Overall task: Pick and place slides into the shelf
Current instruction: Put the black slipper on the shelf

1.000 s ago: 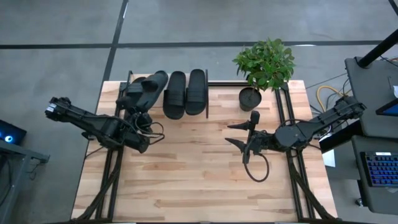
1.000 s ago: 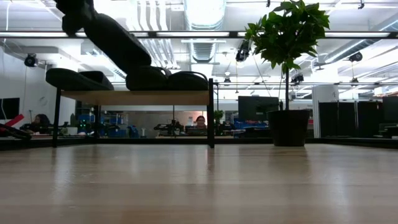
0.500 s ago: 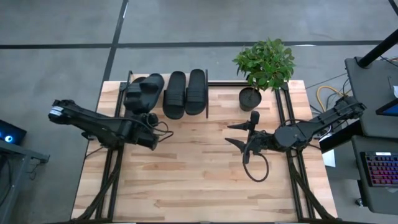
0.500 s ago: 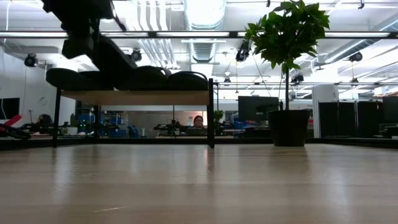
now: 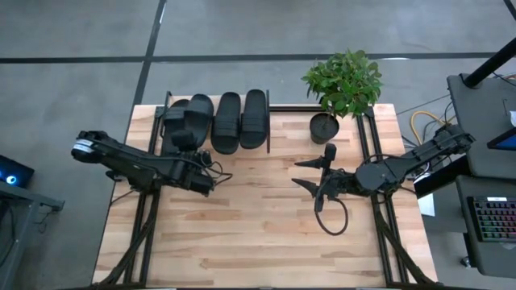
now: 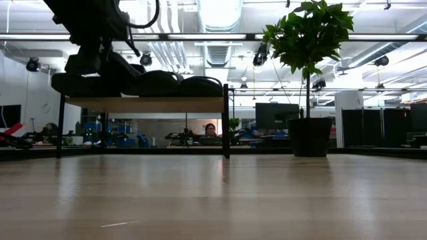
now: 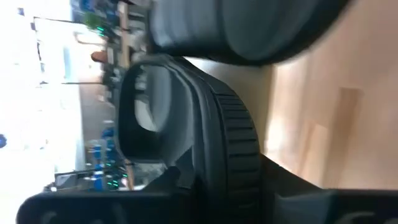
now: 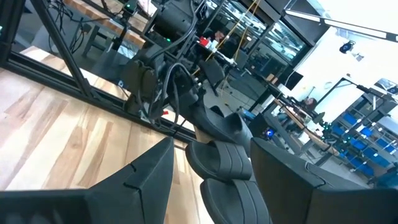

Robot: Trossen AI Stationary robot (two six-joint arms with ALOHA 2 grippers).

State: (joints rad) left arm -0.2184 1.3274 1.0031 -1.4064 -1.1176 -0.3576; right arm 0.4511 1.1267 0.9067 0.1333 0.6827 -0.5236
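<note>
- Four slides (image 5: pixel 228 121) sat on the shelf (image 5: pixel 268 121) at the counter's (image 5: pixel 258 234) far edge; the two nearest the potted plant (image 5: pixel 343 80) lay neat and parallel, long axes running front to back on the shelf.
- The other two slides, at the shelf end farthest from the plant, overlapped; the top one (image 5: pixel 184 127) looked skewed and not fully seated.
- Left gripper (image 5: pixel 192 158) was just in front of the shelf, right by that skewed slide's near end; the slide lay straight ahead of it, toward the shelf.
- Cannot tell whether the left gripper's fingers were pinching the slide or already letting go.
- Right gripper (image 5: pixel 310 175) waited over the counter in front of the plant, fingers spread, empty, well apart from the shelf; the left arm was clearly nearer.
- The left wrist view showed the slide's ribbed sole edge (image 7: pixel 230 143) up close and in the middle of the frame; the high view missed that closeness but gave the row layout.
- The low view showed the slides sitting on the raised board, left arm in front.
</note>
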